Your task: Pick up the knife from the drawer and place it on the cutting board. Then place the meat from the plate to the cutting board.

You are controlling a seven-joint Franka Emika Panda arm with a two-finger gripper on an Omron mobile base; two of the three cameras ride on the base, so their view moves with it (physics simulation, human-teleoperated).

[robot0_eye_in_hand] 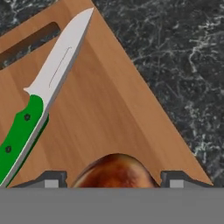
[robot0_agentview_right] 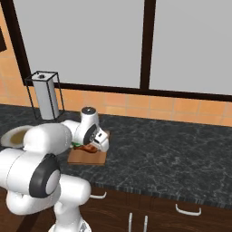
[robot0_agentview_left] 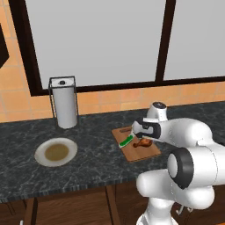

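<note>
We're at the tail end: the knife [robot0_eye_in_hand: 37,105] lies flat on the cutting board [robot0_eye_in_hand: 113,113], green handle toward the near side, blade tip pointing at the slot handle, and the meat [robot0_eye_in_hand: 114,171] sits between the end effector [robot0_eye_in_hand: 114,181] fingertips, low over the board. Fingers stand wide enough to bracket the drumstick, but we can't tell from the hand view whether they're pinching it or have let go. The plate [robot0_agentview_left: 56,152] is bare, well apart to the left on the desk [robot0_agentview_left: 26,176]. Risks as we judge them: if the grip isn't released, a lift drags the meat back off the board; if it's released while not quite down, the rounded drumstick can roll toward the board's near corner and onto the desk. The knife is just beside the left fingertip, so a sideways retreat could clip the handle and shove it off the edge. A straight vertical exit looks safest
</note>
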